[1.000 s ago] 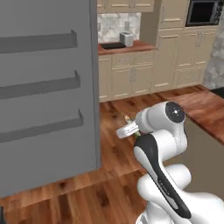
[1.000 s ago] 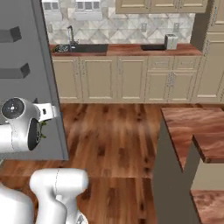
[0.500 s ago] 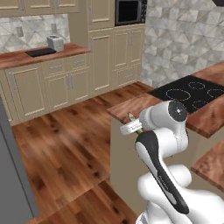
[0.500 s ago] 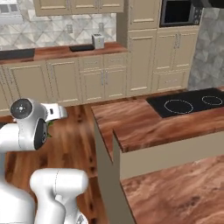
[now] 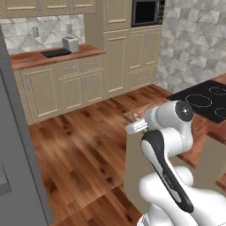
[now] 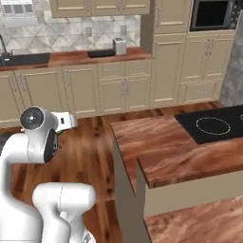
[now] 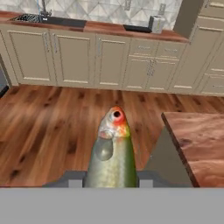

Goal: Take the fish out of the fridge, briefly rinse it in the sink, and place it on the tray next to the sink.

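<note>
Midway: fish in hand, sink and tray still ahead

Clearly the first step looks done; a single olive-green fish (image 7: 113, 153) fills the lower middle of the hand view, head up with a red-orange patch, and it seems pinched between the two fingertips of the gripper (image 7: 107, 178), though the tips themselves are hidden behind its body; in both base views the gripper is visible at the tip of the white arm with a bit of the fish, so they too speak for the hold.

At far left of the left base view stands a grey slab, likely the fridge (image 5: 15, 167), close beside the robot; whether it is open or shut cannot be told.

Rinsing and placing are, by my judgement, both still to do. One sink (image 6: 23, 59) sits at the far left of the back counter in the right base view, well apart from the arm, with one thin faucet (image 7: 42, 8) rising over it in the hand view. Further right on that counter lies one shallow black tray (image 6: 101, 53), and just beside it one small toaster (image 6: 119, 45). Right again, one built-in microwave (image 6: 211, 15) sits high in the tall cabinets. Nearest on the right, one wooden island counter (image 6: 161, 142) carries one black cooktop (image 6: 213, 124).
</note>
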Available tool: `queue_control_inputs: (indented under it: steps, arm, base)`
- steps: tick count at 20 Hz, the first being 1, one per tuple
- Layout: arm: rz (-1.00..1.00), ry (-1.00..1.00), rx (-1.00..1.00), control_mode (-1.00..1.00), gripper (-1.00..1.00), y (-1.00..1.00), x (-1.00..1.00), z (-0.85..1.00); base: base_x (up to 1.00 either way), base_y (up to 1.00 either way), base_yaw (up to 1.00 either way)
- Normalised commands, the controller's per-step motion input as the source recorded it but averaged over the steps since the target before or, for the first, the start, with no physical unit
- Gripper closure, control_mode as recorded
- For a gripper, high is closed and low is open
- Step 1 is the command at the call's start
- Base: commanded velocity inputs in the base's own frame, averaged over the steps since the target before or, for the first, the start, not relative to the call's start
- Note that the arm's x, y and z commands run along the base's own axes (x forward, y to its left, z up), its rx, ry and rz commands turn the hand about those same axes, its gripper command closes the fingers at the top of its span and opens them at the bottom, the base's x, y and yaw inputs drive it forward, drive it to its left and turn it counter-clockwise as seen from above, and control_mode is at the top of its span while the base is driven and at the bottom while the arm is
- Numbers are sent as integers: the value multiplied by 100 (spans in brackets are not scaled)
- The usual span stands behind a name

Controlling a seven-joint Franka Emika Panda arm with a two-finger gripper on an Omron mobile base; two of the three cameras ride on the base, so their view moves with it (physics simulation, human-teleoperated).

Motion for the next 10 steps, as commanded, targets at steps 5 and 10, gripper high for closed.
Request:
queue_control_inputs:
  steps: [5,10]
  arm:
    - [0,0,0,100,100,0,0,0]
    - [0,0,0,100,100,0,0,0]
  base:
    - [63,57,26]
    - [97,10,26]
